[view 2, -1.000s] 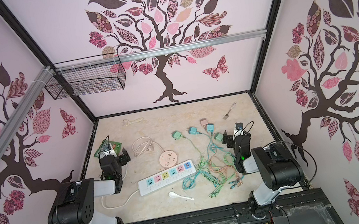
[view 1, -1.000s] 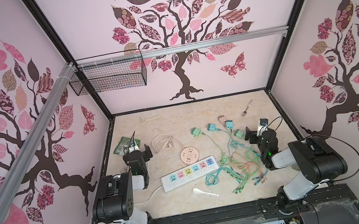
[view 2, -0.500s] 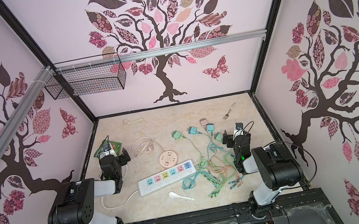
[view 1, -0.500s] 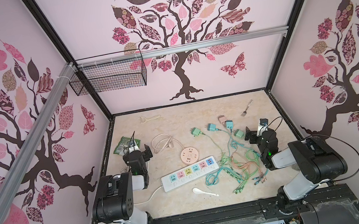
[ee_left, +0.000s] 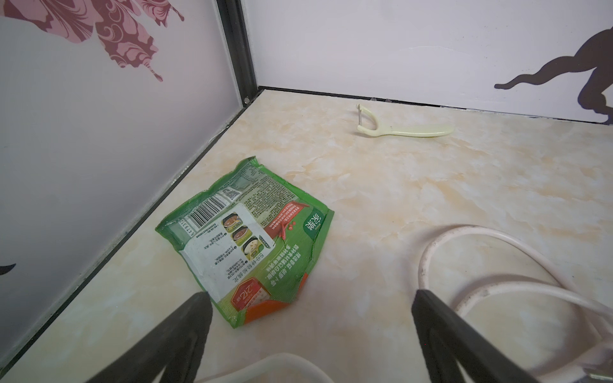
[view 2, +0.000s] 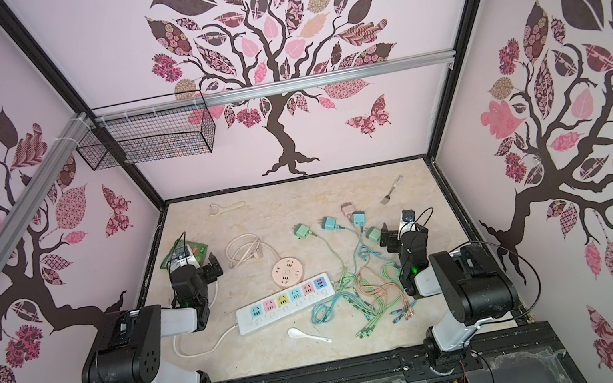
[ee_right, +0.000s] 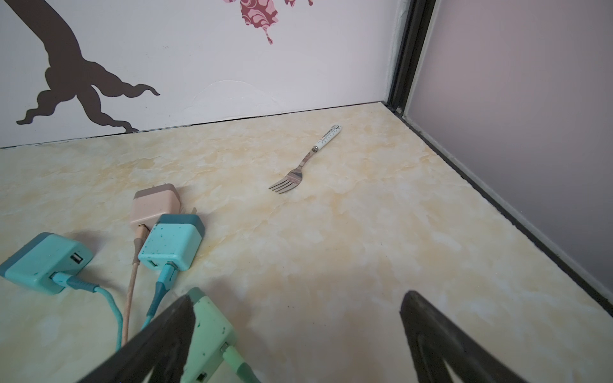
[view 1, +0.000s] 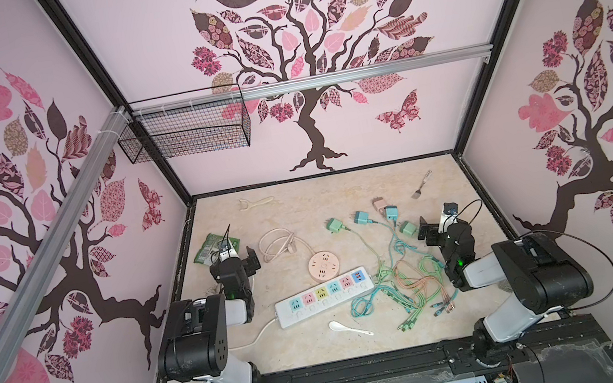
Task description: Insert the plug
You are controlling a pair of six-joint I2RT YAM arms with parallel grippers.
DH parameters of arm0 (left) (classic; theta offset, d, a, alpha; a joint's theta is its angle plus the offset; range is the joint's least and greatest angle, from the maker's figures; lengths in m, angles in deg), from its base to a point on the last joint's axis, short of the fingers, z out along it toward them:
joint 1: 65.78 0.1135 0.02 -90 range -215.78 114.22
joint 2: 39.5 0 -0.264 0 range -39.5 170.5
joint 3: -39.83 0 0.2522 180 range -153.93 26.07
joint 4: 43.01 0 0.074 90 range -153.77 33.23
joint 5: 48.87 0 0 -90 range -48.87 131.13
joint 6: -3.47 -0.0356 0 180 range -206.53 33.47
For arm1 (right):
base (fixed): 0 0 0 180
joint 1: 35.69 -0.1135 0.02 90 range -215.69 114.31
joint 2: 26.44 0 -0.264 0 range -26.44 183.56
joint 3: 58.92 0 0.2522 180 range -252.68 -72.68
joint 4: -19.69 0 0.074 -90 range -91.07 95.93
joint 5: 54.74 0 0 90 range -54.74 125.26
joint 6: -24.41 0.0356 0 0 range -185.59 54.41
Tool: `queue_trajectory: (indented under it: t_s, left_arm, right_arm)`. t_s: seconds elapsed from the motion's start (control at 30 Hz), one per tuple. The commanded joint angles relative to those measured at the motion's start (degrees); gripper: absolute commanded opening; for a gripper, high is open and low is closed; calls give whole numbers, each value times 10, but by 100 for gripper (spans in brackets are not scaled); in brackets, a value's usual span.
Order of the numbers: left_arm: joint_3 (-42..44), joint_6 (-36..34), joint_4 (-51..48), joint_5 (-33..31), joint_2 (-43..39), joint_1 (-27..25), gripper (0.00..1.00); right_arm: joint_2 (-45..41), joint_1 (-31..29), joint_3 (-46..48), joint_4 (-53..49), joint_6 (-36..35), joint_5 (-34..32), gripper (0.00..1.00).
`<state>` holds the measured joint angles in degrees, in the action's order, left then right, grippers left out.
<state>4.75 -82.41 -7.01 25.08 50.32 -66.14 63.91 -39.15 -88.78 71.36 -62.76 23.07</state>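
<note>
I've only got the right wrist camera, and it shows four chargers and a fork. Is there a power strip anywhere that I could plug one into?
Observer: Yes. A white power strip lies in the middle of the table, with nothing plugged into it.
Operator: Any other outlet?
Observer: A round pink socket hub sits just beyond the strip.
Operator: And the left gripper?
Observer: The left gripper is open and empty, next to a green food packet.
</note>
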Motion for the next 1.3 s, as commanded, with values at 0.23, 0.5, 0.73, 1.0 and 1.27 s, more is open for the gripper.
queue_trajectory:
  t_s: [0.23, 0.5, 0.73, 1.0, 1.27]
  left_arm:
    - [-14, -15, -19, -41, -32, -22, 98]
    - [-93, 6, -239, -113, -124, -52, 98]
    - [-212, 97, -465, -83, -181, -61, 98]
    - [-309, 110, -652, -19, -231, -62, 98]
    - [-341, 106, -800, 94, -303, -63, 98]
  right_arm:
    - [-77, -2, -42, -125, -2, -14, 100]
    - [-83, -2, -78, -229, -6, 2, 96]
    - [-117, -2, -114, -327, -6, 15, 93]
    - [-150, -2, -182, -446, -3, 65, 88]
    - [-178, -2, -252, -531, -10, 108, 85]
